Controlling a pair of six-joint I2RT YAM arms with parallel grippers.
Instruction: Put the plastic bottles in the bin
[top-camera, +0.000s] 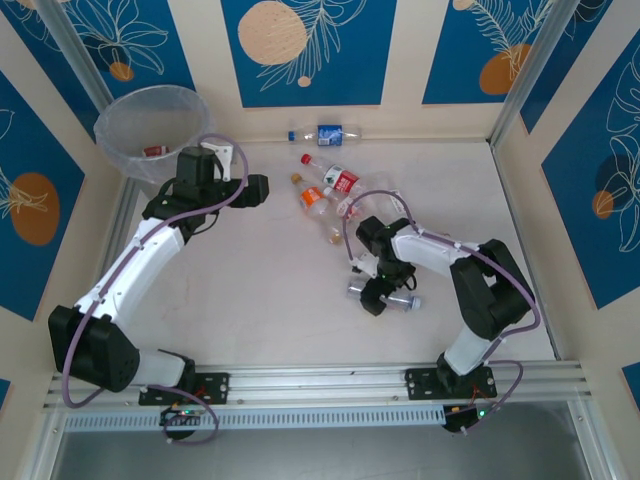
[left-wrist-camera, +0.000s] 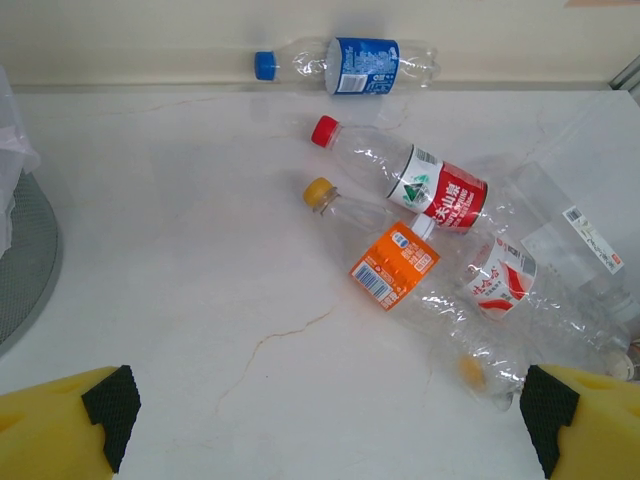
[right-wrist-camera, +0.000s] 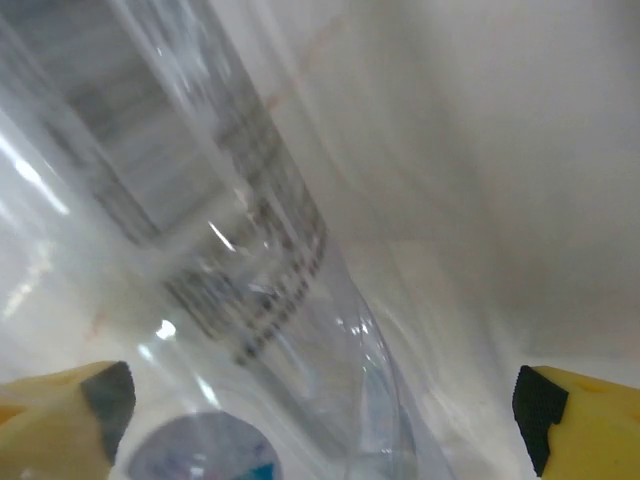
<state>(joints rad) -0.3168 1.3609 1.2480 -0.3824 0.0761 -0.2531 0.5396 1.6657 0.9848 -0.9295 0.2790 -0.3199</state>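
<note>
The grey bin (top-camera: 150, 125), lined with a clear bag, stands at the far left with something red inside. Several plastic bottles lie mid-table: a blue-label one (left-wrist-camera: 350, 65) by the back wall, a red-label one (left-wrist-camera: 435, 188), an orange-label one (left-wrist-camera: 395, 265) and a crushed red-and-white one (left-wrist-camera: 500, 282). My left gripper (top-camera: 258, 190) is open and empty beside the bin, its yellow fingers (left-wrist-camera: 60, 430) wide apart. Over another clear bottle (top-camera: 400, 300), my right gripper (top-camera: 385, 293) is lowered and open. That bottle (right-wrist-camera: 230, 250) lies close between its fingers (right-wrist-camera: 580, 425).
The bin's grey base (left-wrist-camera: 25, 260) shows at the left edge of the left wrist view. Patterned walls enclose the table on three sides. A metal rail (top-camera: 320, 380) runs along the near edge. Bare tabletop (top-camera: 270, 290) lies between the two arms.
</note>
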